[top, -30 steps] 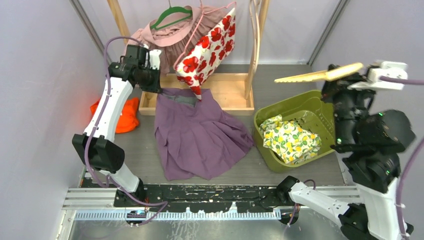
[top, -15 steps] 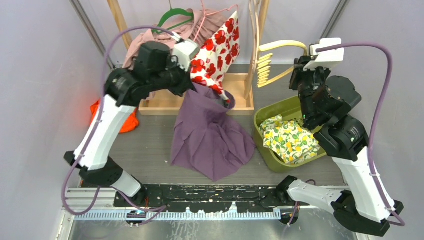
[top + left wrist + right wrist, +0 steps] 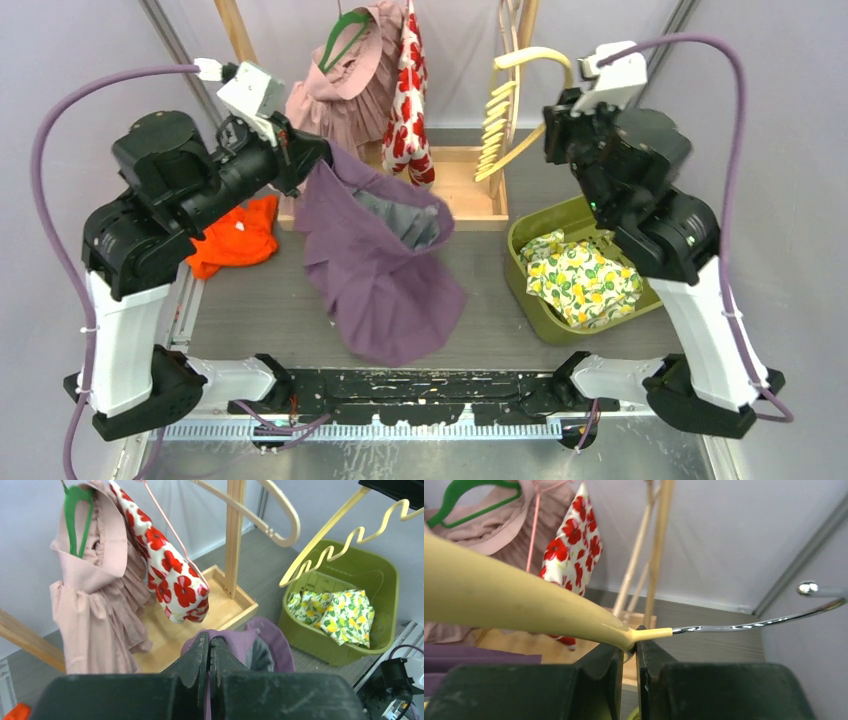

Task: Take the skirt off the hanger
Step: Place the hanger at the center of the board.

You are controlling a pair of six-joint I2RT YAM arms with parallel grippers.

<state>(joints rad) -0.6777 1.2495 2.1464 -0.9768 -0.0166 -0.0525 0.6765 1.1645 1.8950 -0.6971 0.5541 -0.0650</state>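
Observation:
The purple skirt point(image 3: 375, 270) hangs in the air over the table's middle, its grey-lined waist open toward the right. My left gripper point(image 3: 305, 160) is shut on its upper left edge; in the left wrist view the purple cloth point(image 3: 240, 645) bunches between the closed fingers of that gripper point(image 3: 210, 642). The yellow hanger point(image 3: 505, 110) carries nothing and is apart from the skirt. My right gripper point(image 3: 555, 115) holds it up near the wooden rack. The right wrist view shows the gripper point(image 3: 628, 640) shut on the hanger point(image 3: 514, 600) where its metal hook starts.
A wooden rack point(image 3: 470, 190) at the back holds a pink dress point(image 3: 345, 85) on a green hanger and a red-flowered garment point(image 3: 408, 90). A green bin point(image 3: 560, 215) at right holds a lemon-print cloth point(image 3: 580, 280). An orange cloth point(image 3: 235, 235) lies at left.
My left arm has lifted the skirt off the table and drawn it up and to the left. My right arm has swung the bare hanger leftward toward the rack.

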